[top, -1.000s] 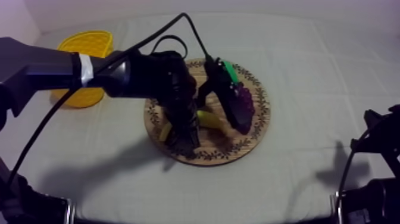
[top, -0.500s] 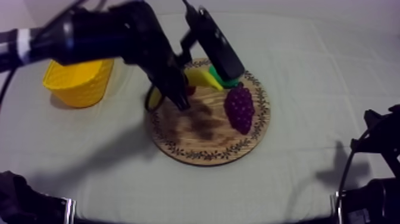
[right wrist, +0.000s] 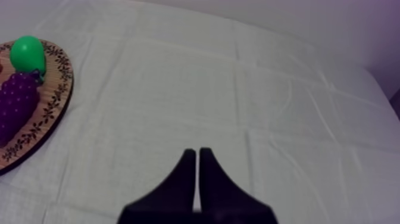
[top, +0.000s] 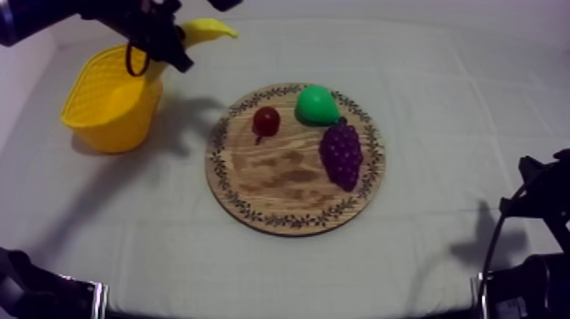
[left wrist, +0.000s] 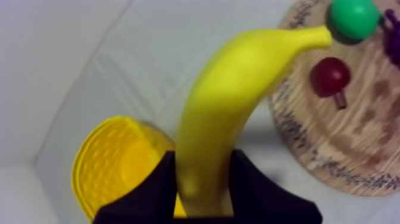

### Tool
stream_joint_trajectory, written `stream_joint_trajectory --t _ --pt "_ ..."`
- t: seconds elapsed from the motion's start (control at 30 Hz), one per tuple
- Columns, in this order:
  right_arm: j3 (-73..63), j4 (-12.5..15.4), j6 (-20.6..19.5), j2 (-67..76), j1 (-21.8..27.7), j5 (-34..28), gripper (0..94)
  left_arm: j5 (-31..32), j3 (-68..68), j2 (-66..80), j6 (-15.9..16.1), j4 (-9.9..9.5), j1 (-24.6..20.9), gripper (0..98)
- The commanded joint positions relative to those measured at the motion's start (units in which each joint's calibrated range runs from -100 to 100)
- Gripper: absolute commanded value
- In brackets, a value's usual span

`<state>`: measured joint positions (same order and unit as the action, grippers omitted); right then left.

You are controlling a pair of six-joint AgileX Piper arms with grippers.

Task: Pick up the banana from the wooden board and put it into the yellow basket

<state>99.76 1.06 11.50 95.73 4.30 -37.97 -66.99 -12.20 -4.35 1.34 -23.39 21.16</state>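
Mid-carry: curved yellow toy banana [top: 208,31] clamped in left gripper [top: 166,49], upper left of frame, by yellow mesh basket [top: 119,127]. Nxt: centre over opening, release; right gripper [right wrist: 198,156] fingers together.

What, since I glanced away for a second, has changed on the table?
The left gripper, shut on the banana, lifted it off the wooden board and carried it over to the yellow basket, near its rim; it has not let go. The pear, grapes and small red fruit stayed on the board, and the right gripper stayed shut at rest.
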Motion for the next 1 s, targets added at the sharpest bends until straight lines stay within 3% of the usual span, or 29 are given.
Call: stream_joint_trajectory --t 0.0,0.43,0.97 --pt "0.0 0.0 0.0 0.0 0.0 0.0 0.3 1.0 -0.4 0.1 0.1 0.02 -3.7 25.8" --pt "0.0 0.0 0.0 0.0 0.0 0.0 0.3 6.6 -2.0 -2.4 -0.2 0.07 -12.7 26.0" --pt "0.0 0.0 0.0 0.0 0.0 0.0 0.3 16.0 -9.7 -9.3 -4.7 0.8 -17.0 26.3"
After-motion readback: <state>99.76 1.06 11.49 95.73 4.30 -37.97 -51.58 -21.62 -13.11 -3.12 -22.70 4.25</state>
